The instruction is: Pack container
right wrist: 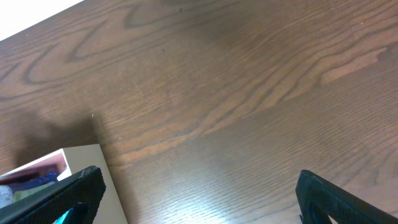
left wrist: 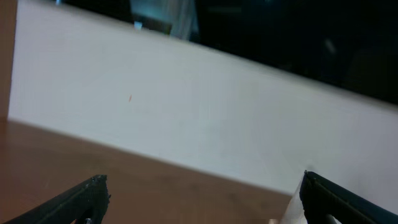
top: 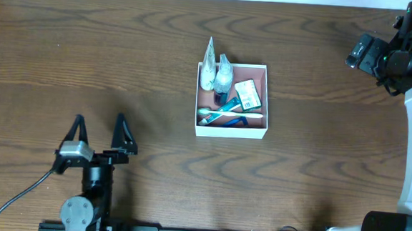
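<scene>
One square, shallow, open-topped white container (top: 231, 131) with thin walls and a pinkish-brown inside sits on the dark brown, wood-grained tabletop (top: 124, 53). In the overhead view it lies a little right of the middle, toward the far edge. Its walls look flat and matte, like thin card.

Small toiletries crowd it. Two clear, crinkly plastic-wrapped pieces (top: 216, 69) lean at the far left corner, their pointed tops poking out over the rim; what they are is too small to tell. A small dark blue item (top: 221, 96) lies just beside them. A white and green rectangular packet (top: 247, 94) lies tilted near the right wall. A white toothbrush, a teal tube and a slim blue item lie along the near wall.

The right tool (right wrist: 199, 180) hangs above the bare wood grain with its two black fingers spread wide and nothing between them. Its wrist view catches one corner of the container at the lower left, beside one finger.

The left tool (top: 100, 117) is near the front left of the tabletop, well apart from the container. Its tapered black fingers are likewise wide and empty, pointing toward the far edge. Its wrist view shows a smooth white wall (left wrist: 186, 118) beyond the wood.
</scene>
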Tool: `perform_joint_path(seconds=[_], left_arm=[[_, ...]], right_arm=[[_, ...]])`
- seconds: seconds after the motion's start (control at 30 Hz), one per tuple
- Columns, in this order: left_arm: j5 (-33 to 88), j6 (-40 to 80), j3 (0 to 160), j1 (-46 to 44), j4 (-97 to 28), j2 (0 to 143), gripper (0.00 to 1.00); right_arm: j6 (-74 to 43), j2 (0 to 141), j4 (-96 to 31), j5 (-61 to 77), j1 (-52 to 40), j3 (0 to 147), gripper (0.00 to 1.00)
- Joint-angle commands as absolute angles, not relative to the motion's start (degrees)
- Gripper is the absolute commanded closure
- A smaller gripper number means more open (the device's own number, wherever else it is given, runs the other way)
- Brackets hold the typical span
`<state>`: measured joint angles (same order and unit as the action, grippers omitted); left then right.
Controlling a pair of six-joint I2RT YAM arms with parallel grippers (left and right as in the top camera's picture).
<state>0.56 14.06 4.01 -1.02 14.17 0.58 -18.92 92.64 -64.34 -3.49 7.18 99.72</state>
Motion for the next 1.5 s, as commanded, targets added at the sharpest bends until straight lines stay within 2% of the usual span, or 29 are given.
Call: perform_joint_path(seconds=[0.0, 0.43, 1.47], left_arm=[[3.9, 13.1, 1.2, 0.5, 14.3, 0.1, 0.02], [5.6, 12.1, 0.2, 2.0, -4.2, 0.1, 0.02], [5.6, 12.1, 0.2, 1.8, -3.6, 0.3, 0.02]], right_arm=[[-19.7, 93.0, -64.3, -4.1, 7.6, 100.3, 0.01], [-19.7, 93.0, -64.3, -4.1, 7.6, 100.3, 0.01], [-19.7, 93.0, -64.3, -4.1, 7.6, 100.3, 0.01]])
